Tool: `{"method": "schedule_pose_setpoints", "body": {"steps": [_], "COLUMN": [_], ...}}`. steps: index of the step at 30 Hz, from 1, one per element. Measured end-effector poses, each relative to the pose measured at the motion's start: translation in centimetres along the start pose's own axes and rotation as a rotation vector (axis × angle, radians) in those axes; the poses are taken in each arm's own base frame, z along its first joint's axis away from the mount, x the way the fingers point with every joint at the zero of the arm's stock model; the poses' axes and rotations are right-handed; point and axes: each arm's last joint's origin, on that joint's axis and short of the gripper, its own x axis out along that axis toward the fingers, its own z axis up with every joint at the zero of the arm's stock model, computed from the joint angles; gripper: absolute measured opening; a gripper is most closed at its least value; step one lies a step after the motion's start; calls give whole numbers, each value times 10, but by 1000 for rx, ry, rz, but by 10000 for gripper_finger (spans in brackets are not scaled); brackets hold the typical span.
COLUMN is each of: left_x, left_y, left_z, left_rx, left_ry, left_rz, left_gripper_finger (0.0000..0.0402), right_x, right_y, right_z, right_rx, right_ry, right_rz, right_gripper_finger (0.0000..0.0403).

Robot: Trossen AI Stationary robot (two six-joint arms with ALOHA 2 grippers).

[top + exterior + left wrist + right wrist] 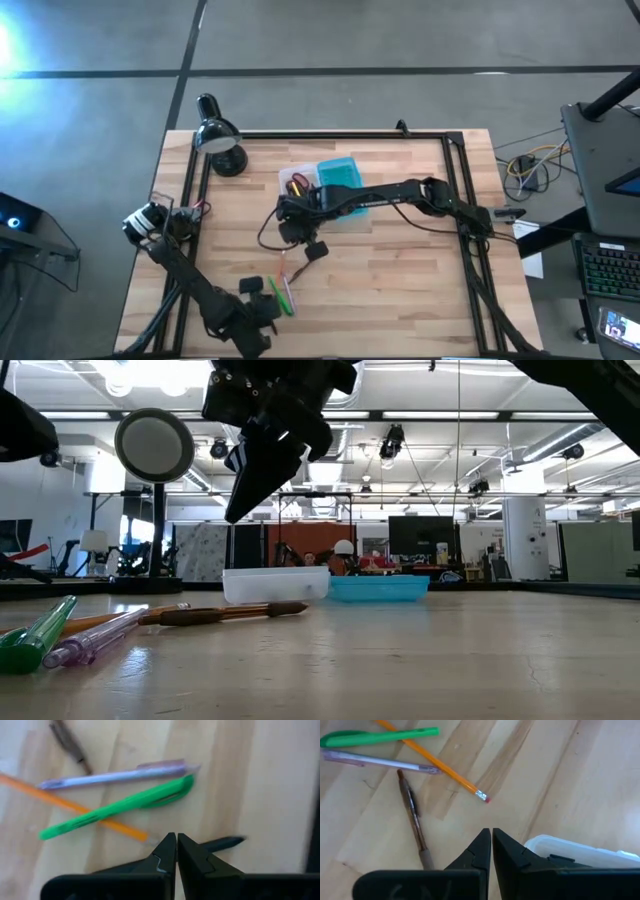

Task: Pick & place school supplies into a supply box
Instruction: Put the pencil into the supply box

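Observation:
The supplies lie loose on the wood: a green marker (120,805), a pinkish pen (115,775), an orange pencil (75,807) crossing under the marker, and a dark brown pen (412,815). The supply box stands open farther back, its clear tray (298,180) beside the turquoise lid (340,175); something dark and reddish lies in the tray. My right gripper (491,835) hangs shut above the table between the tray and the brown pen. My left gripper (176,840) is shut, hovering just near of the marker. The reddish thing in the tray is a pair of scissors.
A black desk lamp (220,140) stands at the table's far left corner. A black frame rail (330,134) runs along the far edge and down both sides. Bare wood (400,290) lies right of the supplies. The right arm (400,193) stretches across over the box's lid.

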Motion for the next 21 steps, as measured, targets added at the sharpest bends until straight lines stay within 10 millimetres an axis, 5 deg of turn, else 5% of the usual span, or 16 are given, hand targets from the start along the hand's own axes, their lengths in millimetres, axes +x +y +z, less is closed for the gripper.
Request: {"method": "schedule_pose_setpoints", "body": {"steps": [12,21], "left_x": [1,1], "left_y": [5,3], "left_z": [-1,0], "left_rx": [115,108], "left_ry": [53,59], "left_rz": [22,-9], "left_gripper_finger": [0,0], "right_x": [5,13], "right_y": [-1,9], "right_z": [-6,-11], "right_rx": [-262,-537], "right_ry": [102,23], "right_rz": [-115,80], "right_gripper_finger": [8,8]}}
